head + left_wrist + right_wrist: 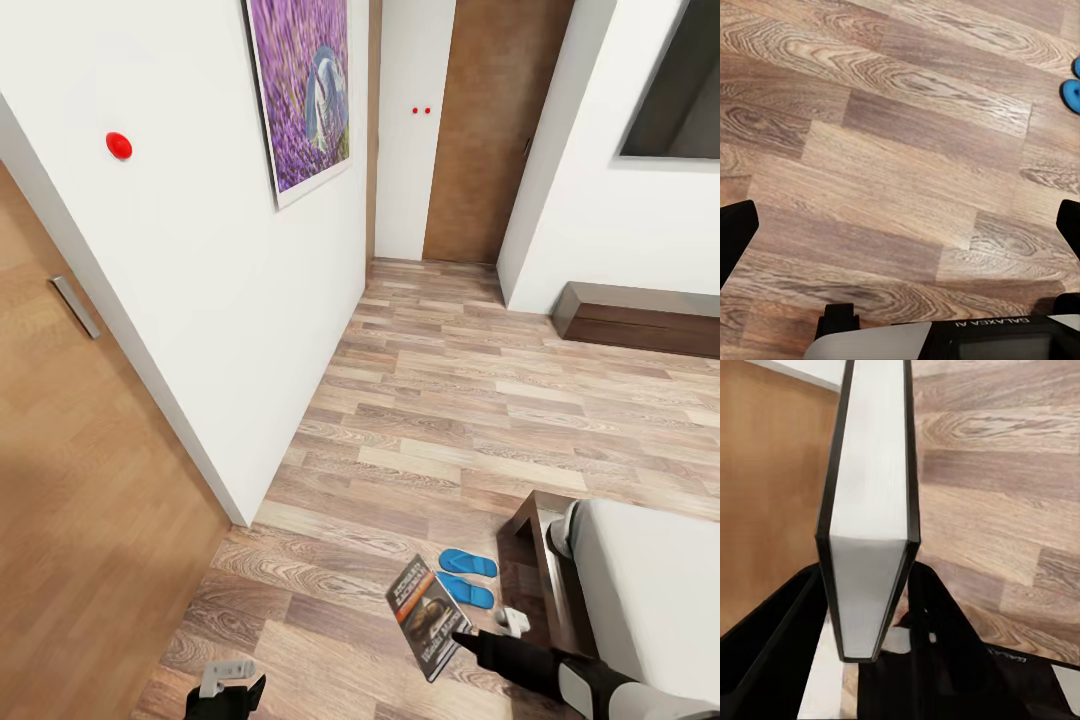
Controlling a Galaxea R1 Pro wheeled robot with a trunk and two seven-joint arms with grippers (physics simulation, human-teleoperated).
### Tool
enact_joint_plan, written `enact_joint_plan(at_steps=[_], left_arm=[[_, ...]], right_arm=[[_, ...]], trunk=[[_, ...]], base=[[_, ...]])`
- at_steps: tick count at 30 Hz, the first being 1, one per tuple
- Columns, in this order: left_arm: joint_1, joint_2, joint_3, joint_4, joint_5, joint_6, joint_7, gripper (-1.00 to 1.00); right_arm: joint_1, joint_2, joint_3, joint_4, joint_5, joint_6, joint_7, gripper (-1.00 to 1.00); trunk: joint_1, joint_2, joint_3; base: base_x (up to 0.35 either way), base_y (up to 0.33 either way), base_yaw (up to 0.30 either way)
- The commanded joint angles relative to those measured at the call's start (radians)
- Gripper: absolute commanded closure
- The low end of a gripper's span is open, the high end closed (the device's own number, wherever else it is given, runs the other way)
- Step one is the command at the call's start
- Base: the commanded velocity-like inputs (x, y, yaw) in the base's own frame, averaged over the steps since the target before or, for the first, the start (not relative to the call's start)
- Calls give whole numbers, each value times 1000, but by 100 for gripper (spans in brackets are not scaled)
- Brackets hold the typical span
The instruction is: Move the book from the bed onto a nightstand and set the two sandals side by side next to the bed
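On the wood-plank floor (440,420) near the foot corner of the bed (650,590), the two blue sandals (467,576) lie side by side, parallel and just apart, close to the dark brown bed frame (545,560). The pale grey mattress (660,600) fills the lower right of the head view.

The right gripper (470,640) reaches in from the lower right and holds the book (428,615) above the floor, just beside the sandals as the head camera sees it. The book is tilted, its dark cover with an orange strip and a greyish picture facing up toward the camera. In the right wrist view the book (870,510) stands edge-on between the black fingers (772,645), its white page block framed by the dark covers, and the jaws are closed on it from both sides.

The left gripper (228,685) hangs low at the bottom edge of the head view, over bare floor. In the left wrist view its two dark fingertips (735,240) sit far apart at either side of the picture with nothing between them, so the jaws are open; a bit of blue sandal (1071,86) shows at the edge.

Beyond, a white wall (200,250) carries a red round button (119,145) and a purple lavender picture (300,90). A wooden door (70,480) with a metal handle (76,306) stands at the left, and a low dark brown cabinet (640,318) sits against the far right wall.
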Motion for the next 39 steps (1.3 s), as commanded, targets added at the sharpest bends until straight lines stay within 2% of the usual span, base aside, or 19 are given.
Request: enact_joint_plan(at_steps=[1, 4, 8, 20, 27, 39], left_arm=[[-1, 0, 8, 1, -6, -3, -4, -100], [3, 0, 8, 1, -6, -3, -4, -100], [8, 0, 8, 1, -6, -3, -4, -100], [10, -1, 8, 0, -6, -3, -4, -100], [11, -15, 8, 0, -6, -3, -4, -100], [19, -20, 9, 1, -6, -3, -4, -100]], right_arm=[[-1, -3, 4, 12, -12, 5, 61, 100], [-1, -6, 4, 25, -13, 2, 157, 100], [-1, -7, 4, 31, -18, 0, 198, 100], [-1, -8, 3, 34, -23, -37, 196, 100], [-1, -8, 3, 35, -23, -46, 196, 100], [-1, -8, 3, 35, -23, -47, 196, 100]], trunk=[[0, -1, -1], [0, -1, -1], [0, -1, -1], [0, -1, -1], [0, -1, -1], [0, -1, 17]], base=[[0, 0, 0], [0, 0, 0], [0, 0, 0], [0, 0, 0], [0, 0, 0], [0, 0, 0]])
